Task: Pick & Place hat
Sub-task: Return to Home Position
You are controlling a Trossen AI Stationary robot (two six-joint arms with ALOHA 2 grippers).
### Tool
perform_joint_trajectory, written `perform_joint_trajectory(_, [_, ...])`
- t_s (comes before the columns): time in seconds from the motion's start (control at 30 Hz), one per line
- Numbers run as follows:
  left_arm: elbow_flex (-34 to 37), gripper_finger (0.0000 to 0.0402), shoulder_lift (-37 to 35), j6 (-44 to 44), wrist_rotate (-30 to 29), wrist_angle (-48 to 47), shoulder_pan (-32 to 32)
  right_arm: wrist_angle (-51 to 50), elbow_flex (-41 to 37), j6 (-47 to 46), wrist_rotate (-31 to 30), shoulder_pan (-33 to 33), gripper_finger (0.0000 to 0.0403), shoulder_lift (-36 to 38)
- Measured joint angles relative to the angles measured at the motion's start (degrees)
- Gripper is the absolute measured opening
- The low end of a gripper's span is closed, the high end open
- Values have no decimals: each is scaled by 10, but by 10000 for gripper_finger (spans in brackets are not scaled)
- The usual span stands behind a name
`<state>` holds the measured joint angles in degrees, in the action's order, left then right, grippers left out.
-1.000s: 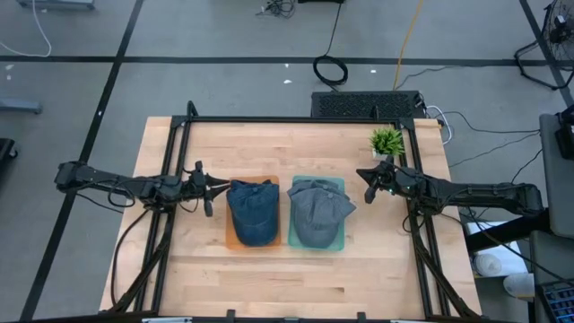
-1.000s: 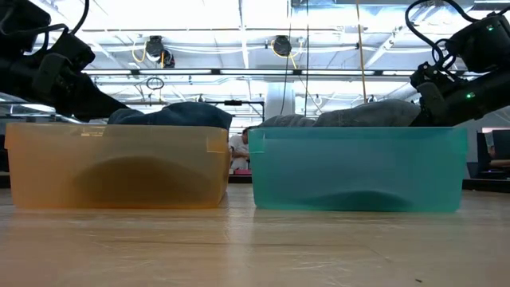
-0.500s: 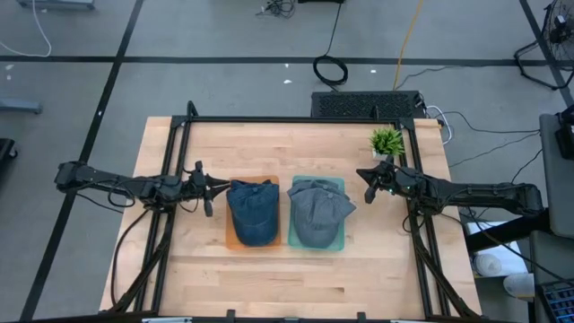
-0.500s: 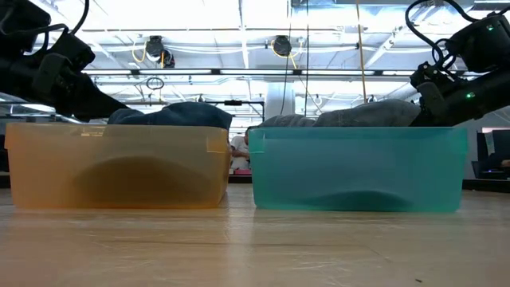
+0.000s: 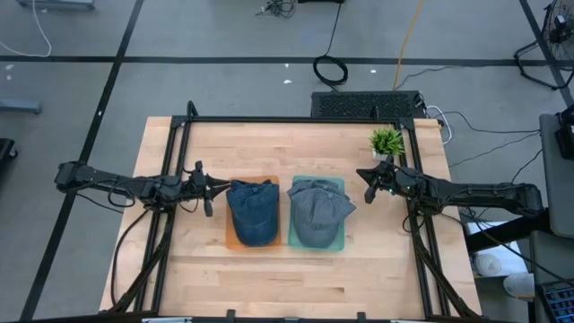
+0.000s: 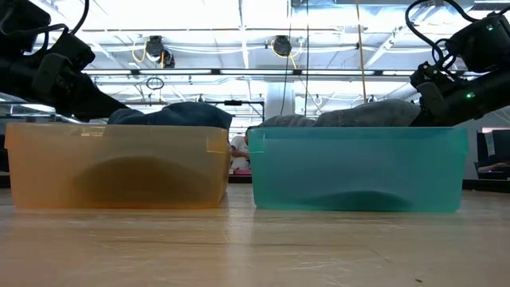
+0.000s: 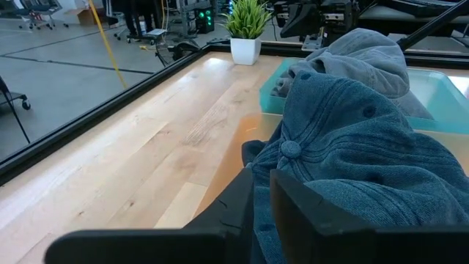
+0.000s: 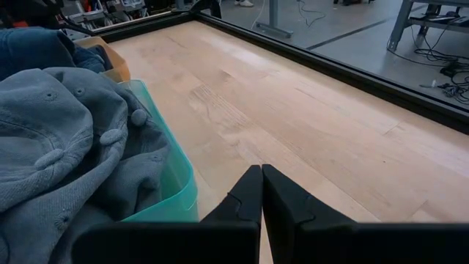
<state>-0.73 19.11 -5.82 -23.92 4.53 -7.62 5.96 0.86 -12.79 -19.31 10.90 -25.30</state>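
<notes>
A dark blue denim cap [image 5: 252, 211] lies in an orange bin [image 6: 119, 167], crown button up [image 7: 291, 149]. A grey cap [image 5: 318, 213] fills the teal bin [image 6: 358, 167] beside it on the right. My left gripper [image 5: 208, 191] hovers slightly open just left of the orange bin, its fingers [image 7: 262, 192] pointing at the blue cap without touching it. My right gripper [image 5: 367, 186] is shut, just right of the teal bin, over bare wood [image 8: 261, 187].
A small potted plant [image 5: 387, 142] stands near the table's far right corner, behind my right gripper. A black frame rail [image 5: 287, 119] runs round the tabletop. Bare wood lies on the near and far sides of the two bins.
</notes>
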Motion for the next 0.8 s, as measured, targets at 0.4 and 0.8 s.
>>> perform_joint_trajectory(0.4, [0,71,0,0,0,0,0,0,0,0,0,0,0,0])
perform_joint_trajectory(0.8, [0,72,0,0,0,0,0,0,0,0,0,0,0,0])
